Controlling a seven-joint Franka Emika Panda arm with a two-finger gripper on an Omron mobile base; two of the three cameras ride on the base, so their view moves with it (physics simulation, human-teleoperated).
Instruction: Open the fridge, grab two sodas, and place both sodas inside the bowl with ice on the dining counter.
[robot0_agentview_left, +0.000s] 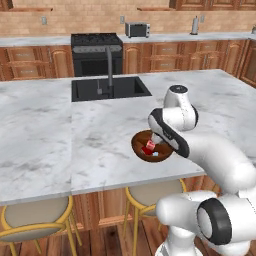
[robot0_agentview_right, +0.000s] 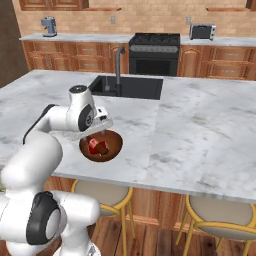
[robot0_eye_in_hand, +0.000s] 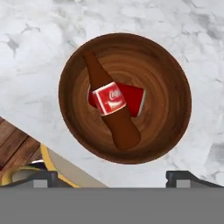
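Hovering over the bowl (robot0_eye_in_hand: 175, 65) on the marble worktop (robot0_eye_in_hand: 131, 17), the claw (robot0_eye_in_hand: 111, 177) gapes wide, empty; bottle (robot0_eye_in_hand: 111, 107) lies across red can (robot0_eye_in_hand: 133, 98).

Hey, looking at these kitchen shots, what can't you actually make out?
- Ice: hand view, none visible under the bottle and can in the bowl.
- Bottle cap: hand view, too dark against the wood.
- Stool: hand view, cut off.
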